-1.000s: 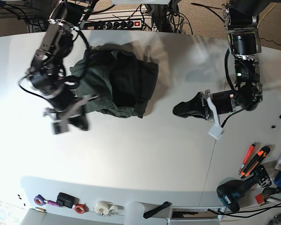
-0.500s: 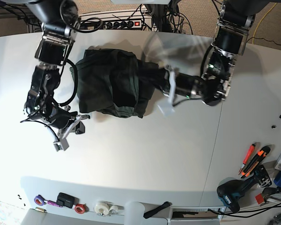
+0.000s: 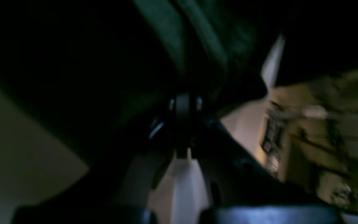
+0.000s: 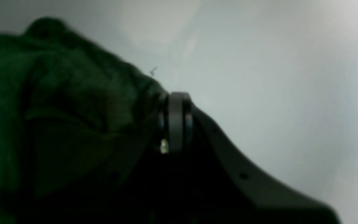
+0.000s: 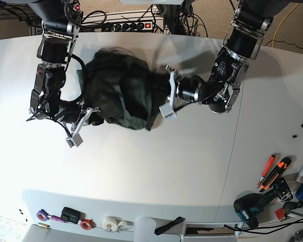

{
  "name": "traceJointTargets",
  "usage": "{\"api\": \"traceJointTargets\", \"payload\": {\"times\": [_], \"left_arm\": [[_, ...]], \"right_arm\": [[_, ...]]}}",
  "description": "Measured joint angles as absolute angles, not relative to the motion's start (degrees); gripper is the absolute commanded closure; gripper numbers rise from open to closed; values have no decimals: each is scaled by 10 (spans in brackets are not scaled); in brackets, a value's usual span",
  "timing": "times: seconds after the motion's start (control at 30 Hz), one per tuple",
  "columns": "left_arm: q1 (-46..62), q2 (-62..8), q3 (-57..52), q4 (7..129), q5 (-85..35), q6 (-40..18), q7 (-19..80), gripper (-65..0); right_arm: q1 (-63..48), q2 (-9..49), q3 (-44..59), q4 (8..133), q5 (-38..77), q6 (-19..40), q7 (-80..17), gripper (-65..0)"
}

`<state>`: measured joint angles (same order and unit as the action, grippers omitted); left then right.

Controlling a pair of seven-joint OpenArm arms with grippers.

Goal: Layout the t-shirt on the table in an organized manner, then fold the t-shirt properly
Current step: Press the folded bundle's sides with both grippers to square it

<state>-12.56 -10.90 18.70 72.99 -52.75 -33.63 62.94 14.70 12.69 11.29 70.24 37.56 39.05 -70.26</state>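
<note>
T-shirt (image 5: 122, 93) bunched near far edge of table (image 5: 156, 166). Over last second both arms closed in from either side. Left gripper (image 5: 161, 98) jaws together at right-hand edge; right gripper (image 5: 95, 120) jaws together at left-hand edge, hold unconfirmed. Spreading now possible; layout not started

Base cam hangs overhead, looking straight down on the whole table (image 5: 156, 166), arms coming in from 12 o'clock. Both wrist cams ride right behind their fingers, super close and blurry. The left one is buried in the t-shirt (image 5: 122, 93), the right one sees it at 9 o'clock. All three share that shirt.
</note>
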Motion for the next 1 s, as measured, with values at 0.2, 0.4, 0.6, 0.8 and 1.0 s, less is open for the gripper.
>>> {"api": "traceJointTargets", "payload": {"times": [0.2, 0.4, 0.6, 0.8, 1.0], "left_arm": [[-146, -106, 187, 731, -474, -299, 598, 0], [-186, -104, 187, 728, -394, -254, 565, 0], [-209, -79, 187, 724, -307, -214, 517, 0], [-233, -65, 186, 724, -323, -214, 488, 0], [-264, -65, 76, 741, -370, -244, 475, 0]], "right_arm": [[118, 136, 115, 705, 482, 392, -759, 0], [78, 156, 114, 704, 602, 394, -795, 0], [54, 165, 114, 711, 646, 398, -795, 0], [43, 159, 151, 769, 618, 399, -813, 0], [51, 161, 251, 903, 527, 398, -688, 0]]}}
